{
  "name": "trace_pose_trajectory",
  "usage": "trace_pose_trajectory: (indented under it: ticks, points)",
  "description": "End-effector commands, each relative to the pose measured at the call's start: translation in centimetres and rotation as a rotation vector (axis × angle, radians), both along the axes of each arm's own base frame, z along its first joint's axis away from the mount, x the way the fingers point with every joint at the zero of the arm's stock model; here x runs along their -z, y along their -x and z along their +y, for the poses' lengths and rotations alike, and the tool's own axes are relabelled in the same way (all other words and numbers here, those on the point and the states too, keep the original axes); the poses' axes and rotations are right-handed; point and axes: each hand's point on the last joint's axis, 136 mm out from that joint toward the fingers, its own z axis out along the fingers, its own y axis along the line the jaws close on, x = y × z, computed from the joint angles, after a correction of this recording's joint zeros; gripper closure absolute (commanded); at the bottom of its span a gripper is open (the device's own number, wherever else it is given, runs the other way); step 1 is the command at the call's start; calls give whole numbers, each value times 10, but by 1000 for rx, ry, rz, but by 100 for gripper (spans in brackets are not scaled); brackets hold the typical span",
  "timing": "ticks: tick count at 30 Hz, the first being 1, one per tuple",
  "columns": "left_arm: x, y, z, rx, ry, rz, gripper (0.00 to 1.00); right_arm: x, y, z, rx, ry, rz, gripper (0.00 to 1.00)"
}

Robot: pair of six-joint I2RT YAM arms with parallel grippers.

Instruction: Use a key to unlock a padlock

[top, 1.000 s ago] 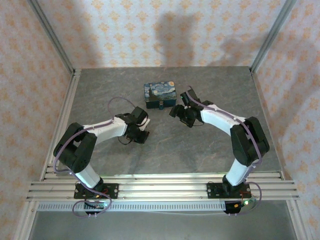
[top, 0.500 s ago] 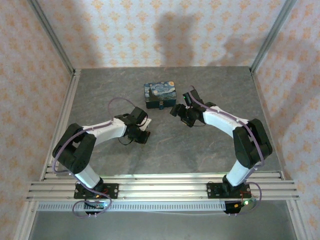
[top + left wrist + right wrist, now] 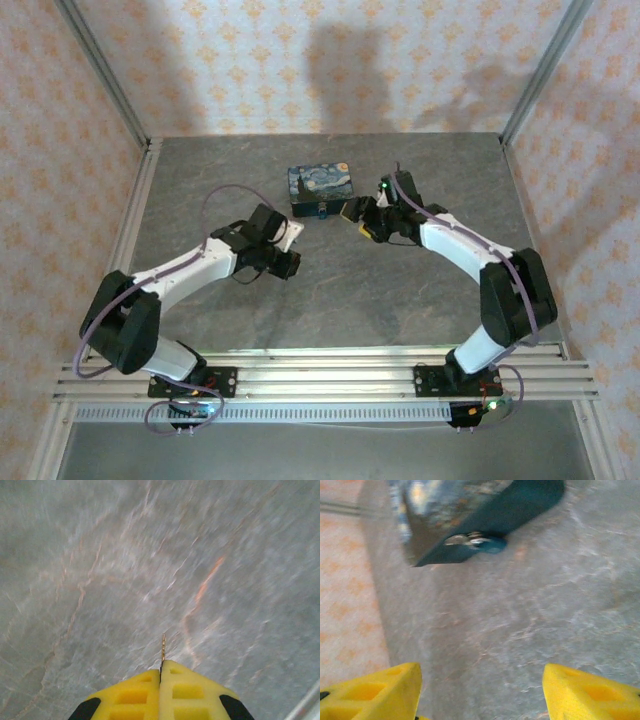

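Left wrist view: key [image 3: 163, 649] tight in left hand [image 3: 160, 670].

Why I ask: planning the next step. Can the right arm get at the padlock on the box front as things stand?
Probably yes: the right gripper faces the padlock with fingers open, and only bare table lies between them.
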Motion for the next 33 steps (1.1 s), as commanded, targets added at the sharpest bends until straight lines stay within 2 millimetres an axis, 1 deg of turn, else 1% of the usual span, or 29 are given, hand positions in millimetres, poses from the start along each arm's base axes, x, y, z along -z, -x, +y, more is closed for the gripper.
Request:
trace_pose_trajectory:
  ticks: [1, 4, 7, 8, 10, 13, 16, 19, 22, 27, 33]
  points:
    - [-68, -12, -8, 55, 121, -122, 100, -71, 2, 19, -137, -100, -183, 37]
    - [-111, -20, -12, 87, 191, -204, 100, -109, 9, 29, -210, -169, -267, 40]
    - [-141, -27, -13, 111, 231, -255, 100, -143, 18, 35, -275, -235, -343, 54]
    - [-150, -29, -13, 116, 247, -265, 100, -153, 21, 38, -297, -254, -366, 57]
    - [-168, -31, -15, 134, 302, -290, 100, -171, 27, 41, -336, -286, -411, 60]
    - [-191, -31, -21, 165, 373, -323, 100, -189, 35, 46, -389, -307, -451, 60]
    - [-207, -30, -28, 193, 434, -332, 100, -199, 43, 55, -433, -321, -461, 60]
    - [-217, -31, -35, 200, 489, -318, 100, -202, 54, 67, -492, -324, -463, 60]
    - [-224, -31, -38, 205, 518, -313, 100, -198, 63, 76, -537, -311, -463, 58]
    - [-228, -31, -41, 208, 545, -305, 100, -189, 66, 78, -545, -304, -453, 58]
    - [-231, -29, -40, 205, 550, -317, 100, -186, 67, 78, -554, -305, -439, 59]
